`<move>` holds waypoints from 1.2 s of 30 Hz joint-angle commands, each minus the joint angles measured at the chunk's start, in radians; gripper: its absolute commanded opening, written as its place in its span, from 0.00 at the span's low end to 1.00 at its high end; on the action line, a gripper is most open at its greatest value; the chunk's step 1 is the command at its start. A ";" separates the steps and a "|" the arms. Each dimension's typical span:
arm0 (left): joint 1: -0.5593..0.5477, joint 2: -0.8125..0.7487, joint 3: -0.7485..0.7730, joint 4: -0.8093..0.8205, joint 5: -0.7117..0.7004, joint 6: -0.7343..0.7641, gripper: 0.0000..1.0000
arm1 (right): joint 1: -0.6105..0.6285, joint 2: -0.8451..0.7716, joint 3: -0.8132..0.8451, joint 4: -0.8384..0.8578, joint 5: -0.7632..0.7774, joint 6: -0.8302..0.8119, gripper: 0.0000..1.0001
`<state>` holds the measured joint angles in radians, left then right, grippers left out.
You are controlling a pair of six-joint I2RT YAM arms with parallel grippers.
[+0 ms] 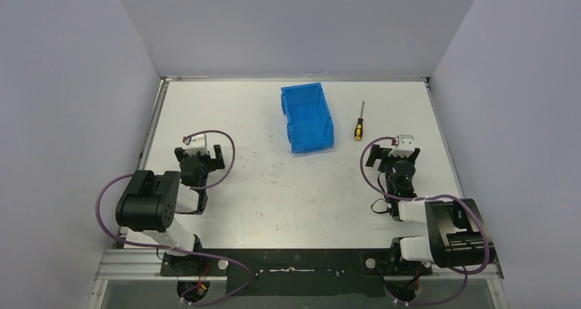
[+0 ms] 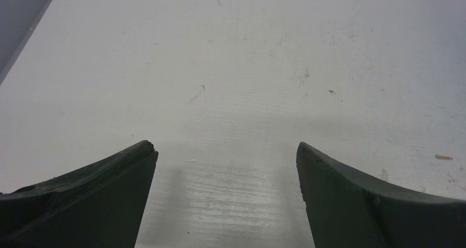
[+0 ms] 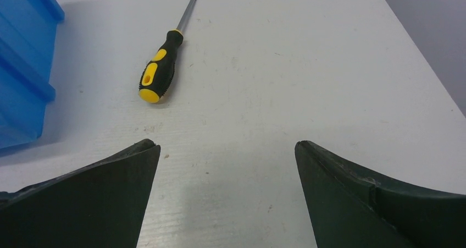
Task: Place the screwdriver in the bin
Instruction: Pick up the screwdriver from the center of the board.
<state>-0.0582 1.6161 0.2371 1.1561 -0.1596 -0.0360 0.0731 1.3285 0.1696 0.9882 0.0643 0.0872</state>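
While the right fingers (image 3: 99, 198) and left fingers (image 2: 88, 201) gape wide and empty, we see the screwdriver (image 3: 170, 45) lying on the desk (image 3: 286, 83) ahead-left of the right fingers, and judge it light, rigid, best pinched across its yellow-and-black handle.

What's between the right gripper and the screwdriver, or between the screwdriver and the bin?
Nothing visible. Only bare table lies between the open right gripper and the screwdriver, which sits ahead and slightly to its left. The bin stands just left of the screwdriver, apart from it, its open top uncovered.
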 commanded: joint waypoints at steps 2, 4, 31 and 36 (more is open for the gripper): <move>-0.002 -0.004 0.017 0.053 0.003 0.007 0.97 | 0.019 -0.058 0.068 -0.094 0.030 -0.014 1.00; -0.002 -0.004 0.018 0.053 0.003 0.007 0.97 | 0.039 -0.104 0.129 -0.239 0.055 -0.016 1.00; -0.002 -0.005 0.018 0.053 0.003 0.006 0.97 | 0.097 -0.197 0.982 -1.123 0.063 -0.053 1.00; -0.002 -0.005 0.018 0.053 0.003 0.006 0.97 | 0.093 -0.143 1.092 -1.199 0.044 -0.056 1.00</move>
<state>-0.0582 1.6161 0.2371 1.1561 -0.1596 -0.0360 0.1711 1.1450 1.1698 -0.1127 0.1230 0.0483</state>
